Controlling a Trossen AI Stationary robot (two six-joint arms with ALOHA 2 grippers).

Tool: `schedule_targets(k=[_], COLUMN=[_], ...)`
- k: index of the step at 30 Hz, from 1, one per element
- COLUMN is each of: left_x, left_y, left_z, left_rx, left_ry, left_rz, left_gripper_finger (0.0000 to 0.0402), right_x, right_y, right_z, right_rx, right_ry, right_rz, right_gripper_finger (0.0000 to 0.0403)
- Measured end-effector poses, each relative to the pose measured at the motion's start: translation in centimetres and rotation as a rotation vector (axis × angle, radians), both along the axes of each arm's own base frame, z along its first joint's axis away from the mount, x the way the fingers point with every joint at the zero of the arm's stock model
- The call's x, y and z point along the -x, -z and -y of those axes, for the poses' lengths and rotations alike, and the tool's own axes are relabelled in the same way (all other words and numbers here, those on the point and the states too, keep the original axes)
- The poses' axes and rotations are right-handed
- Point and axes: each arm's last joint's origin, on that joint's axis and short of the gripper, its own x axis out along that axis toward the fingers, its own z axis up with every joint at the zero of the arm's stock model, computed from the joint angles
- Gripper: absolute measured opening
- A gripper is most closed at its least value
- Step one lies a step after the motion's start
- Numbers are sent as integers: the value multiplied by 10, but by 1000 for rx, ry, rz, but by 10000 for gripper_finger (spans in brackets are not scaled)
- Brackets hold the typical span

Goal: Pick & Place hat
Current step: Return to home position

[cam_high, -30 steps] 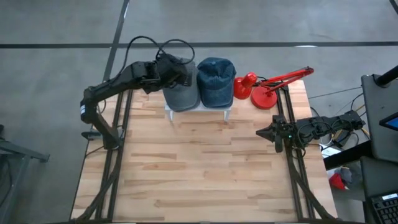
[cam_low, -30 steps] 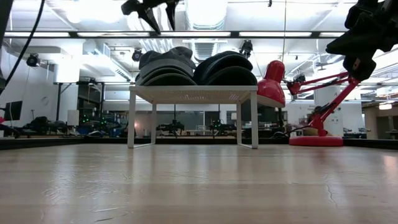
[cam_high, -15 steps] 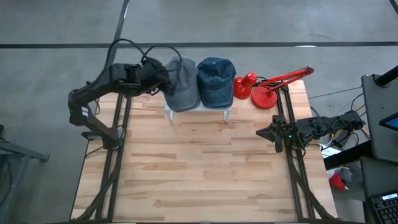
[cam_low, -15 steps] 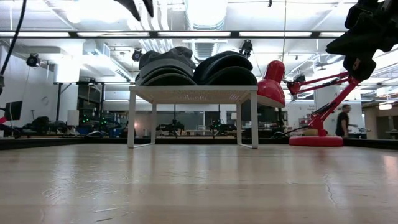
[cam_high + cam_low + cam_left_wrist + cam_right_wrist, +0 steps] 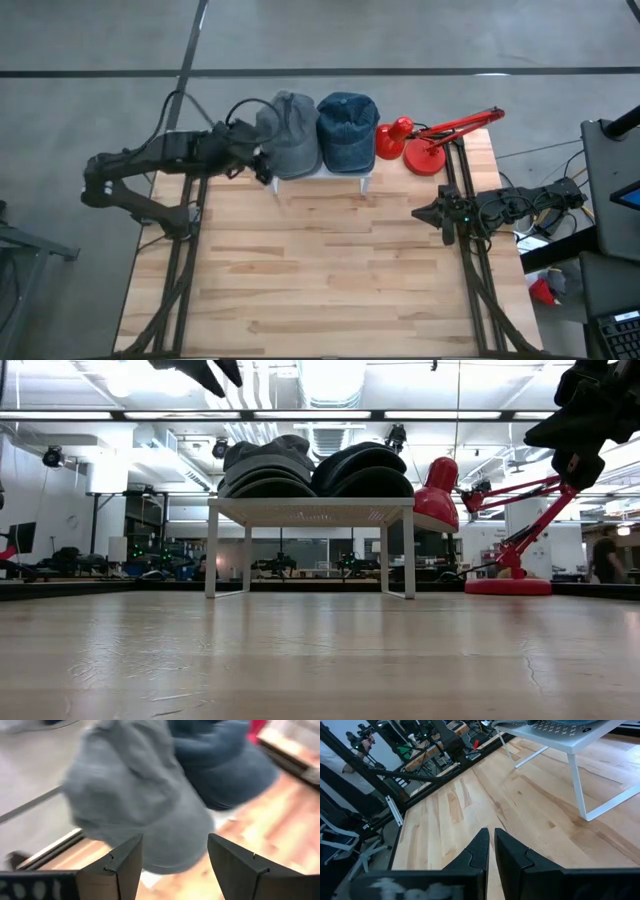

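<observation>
Pulled back leftward off the gray cap, left claw stands wide, empty; I rate the cap soft, light, best pinched at crown

A red desk lamp stands near the far right corner of the wooden table.

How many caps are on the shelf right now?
2 tops show from above: the gray cap on the shelf, left-arm side, and the blue cap beside it on the right. The low view shows layers under each, so more lie hidden beneath.
</observation>
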Motion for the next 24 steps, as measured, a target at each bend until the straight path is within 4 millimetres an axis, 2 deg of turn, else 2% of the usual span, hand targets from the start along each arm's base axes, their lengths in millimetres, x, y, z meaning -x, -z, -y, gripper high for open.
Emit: schedule_targets(k=[5,11,18,24], left_x=[18,38,60,75], left_y=[24,68,124,155], left_z=[8,14,17,19], left_rx=[14,23,40,16], left_ry=[183,370,379,392], left_rz=[129,267,378,488], left_gripper_finger=[223,223,223,223], right_x=[0,0,0,0], right_y=[0,0,0,0], right_z=[0,0,0,0], right_rx=[0,0,7,7], right_ry=[0,0,-2,-2], right_rz=[0,0,0,3], right_gripper_finger=[27,27,27,27])
